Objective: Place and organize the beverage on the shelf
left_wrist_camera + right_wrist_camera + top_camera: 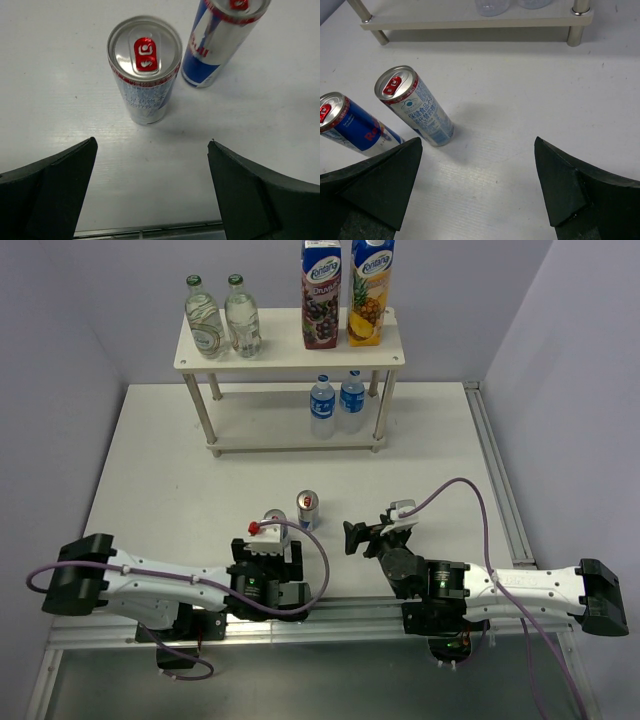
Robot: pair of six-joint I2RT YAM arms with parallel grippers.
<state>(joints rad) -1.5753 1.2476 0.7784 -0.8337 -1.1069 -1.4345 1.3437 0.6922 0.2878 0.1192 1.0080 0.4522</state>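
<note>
The near can [145,75] and the 2nd can [220,40] are standing on the counter [150,470], well apart from the shelf [280,360], at its 6 o'clock. The left end effector [151,145] is facing the near can, wide and empty. The right end effector [477,142] is likewise gaping and holding nothing.

Risk: the 2nd can is sitting near the 1st, at its 1 o'clock, so a closing finger is liable to clip and topple it.

Room is lying open on the lower board's left half, and above between the glass bottles [204,320] and the cartons [322,295].
</note>
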